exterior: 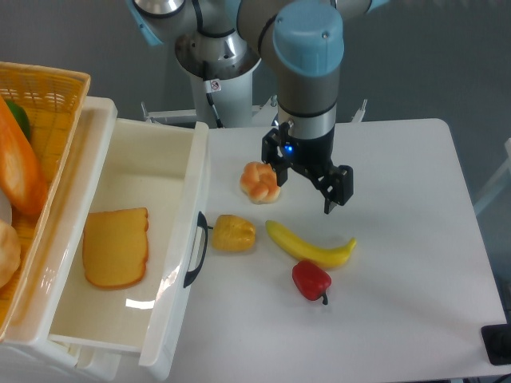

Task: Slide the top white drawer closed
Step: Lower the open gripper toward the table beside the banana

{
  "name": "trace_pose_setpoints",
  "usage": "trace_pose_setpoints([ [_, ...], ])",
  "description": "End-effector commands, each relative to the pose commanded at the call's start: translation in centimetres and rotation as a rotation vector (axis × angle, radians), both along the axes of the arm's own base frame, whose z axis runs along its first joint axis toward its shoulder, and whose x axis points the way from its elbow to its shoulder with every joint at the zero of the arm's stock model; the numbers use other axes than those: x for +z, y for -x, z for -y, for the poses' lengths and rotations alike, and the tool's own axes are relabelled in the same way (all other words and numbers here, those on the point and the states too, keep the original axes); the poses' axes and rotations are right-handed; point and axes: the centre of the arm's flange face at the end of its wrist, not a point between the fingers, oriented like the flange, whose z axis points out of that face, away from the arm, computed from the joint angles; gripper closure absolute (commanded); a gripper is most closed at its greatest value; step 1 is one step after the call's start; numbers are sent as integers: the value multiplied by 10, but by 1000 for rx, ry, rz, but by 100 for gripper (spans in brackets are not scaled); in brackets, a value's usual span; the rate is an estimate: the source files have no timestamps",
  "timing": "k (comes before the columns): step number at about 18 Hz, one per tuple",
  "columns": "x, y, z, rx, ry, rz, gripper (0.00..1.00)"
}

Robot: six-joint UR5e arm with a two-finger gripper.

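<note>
Tabletop's top white drawer (200,159) holds bread slice (116,247).

One white drawer (120,167) stands pulled out, with one black handle (196,250) on its front and one slice of toast (116,246) inside. One yellow wicker basket (48,88) sits at about ten o'clock, holding one orange carrot-like piece (20,167); its other contents are too cut off to count. On the desk (415,263) lie four food items: one bread roll (259,182), one yellow pepper (234,234), one banana (310,245) and one red pepper (311,280). One arm carries one gripper (303,191).
</note>
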Motion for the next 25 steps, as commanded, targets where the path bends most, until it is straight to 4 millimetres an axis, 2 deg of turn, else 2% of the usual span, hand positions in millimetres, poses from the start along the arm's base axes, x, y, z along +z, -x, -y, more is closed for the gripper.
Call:
trace_pose_setpoints([
  [10, -18, 11, -3, 67, 18, 8, 0],
  [20, -60, 18, -9, 114, 83, 46, 0],
  [25, -80, 20, -9, 236, 106, 62, 0],
])
